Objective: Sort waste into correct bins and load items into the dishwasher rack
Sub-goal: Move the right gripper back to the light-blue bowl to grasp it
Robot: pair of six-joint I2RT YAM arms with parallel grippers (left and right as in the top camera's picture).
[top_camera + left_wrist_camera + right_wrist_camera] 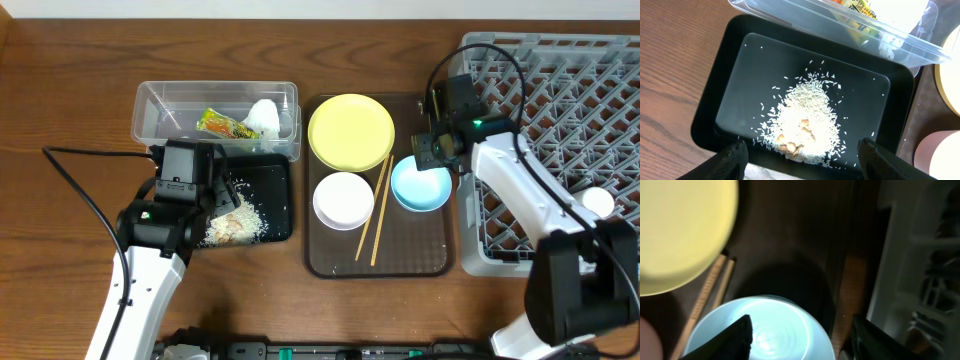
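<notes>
My left gripper (222, 195) (802, 160) is open and empty above the near edge of the black tray (278, 205) (735, 60), which holds the rice scraps (235, 225) (807, 120). The clear tub (150, 110) (840, 25) holds the wrapper (226, 125) and the paper wad (265, 117). My right gripper (432, 150) (802, 340) is open just above the light blue bowl (421, 186) (775, 325), one finger over its inside and one outside its right rim. The yellow plate (350, 131), white bowl (343, 200) and chopsticks (375, 215) lie beside it. The white cup (597, 202) sits in the grey rack (560, 90).
The plate, bowls and chopsticks rest on a dark brown serving tray (400, 255) between the bins and the rack. The rack's near wall (920, 255) stands close to the right of my right gripper. A black cable (80, 190) runs across the table at left.
</notes>
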